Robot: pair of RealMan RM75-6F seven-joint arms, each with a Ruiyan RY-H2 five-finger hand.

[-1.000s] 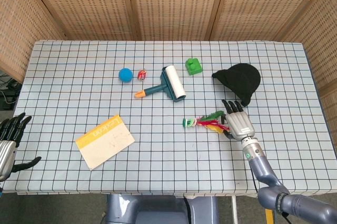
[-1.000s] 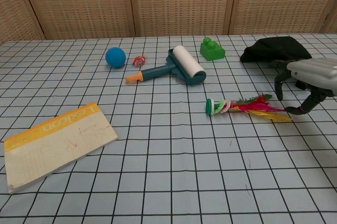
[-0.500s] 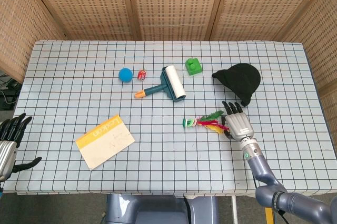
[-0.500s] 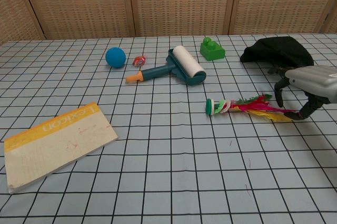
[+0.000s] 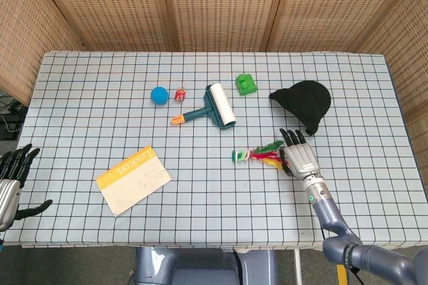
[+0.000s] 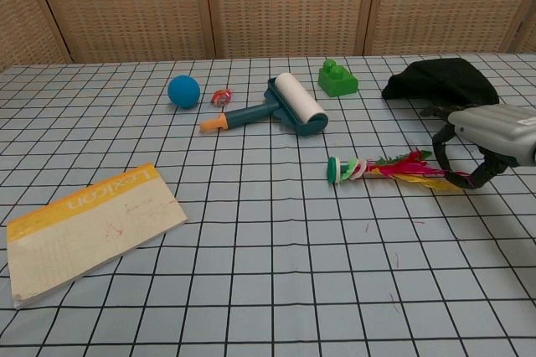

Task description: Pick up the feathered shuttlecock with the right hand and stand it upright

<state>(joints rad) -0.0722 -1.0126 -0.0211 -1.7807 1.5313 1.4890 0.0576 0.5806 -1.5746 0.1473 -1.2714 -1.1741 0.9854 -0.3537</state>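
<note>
The feathered shuttlecock (image 5: 257, 155) (image 6: 383, 168) lies on its side on the checked cloth, green base to the left, red, yellow and green feathers pointing right. My right hand (image 5: 299, 156) (image 6: 487, 140) hovers over the feather tips with its fingers curved down on either side of them; the tips are pinched between thumb and finger. My left hand (image 5: 12, 179) hangs off the table's left edge with its fingers spread and empty.
A black cap (image 5: 303, 103) lies just behind my right hand. A teal lint roller (image 5: 212, 108), a green block (image 5: 246, 84), a blue ball (image 5: 159, 95) and a small red object (image 5: 179, 94) sit further back. A yellow booklet (image 5: 133, 178) lies front left.
My right hand has come down a little, and its fingers now pinch the feather tips. The shuttlecock has not moved.
</note>
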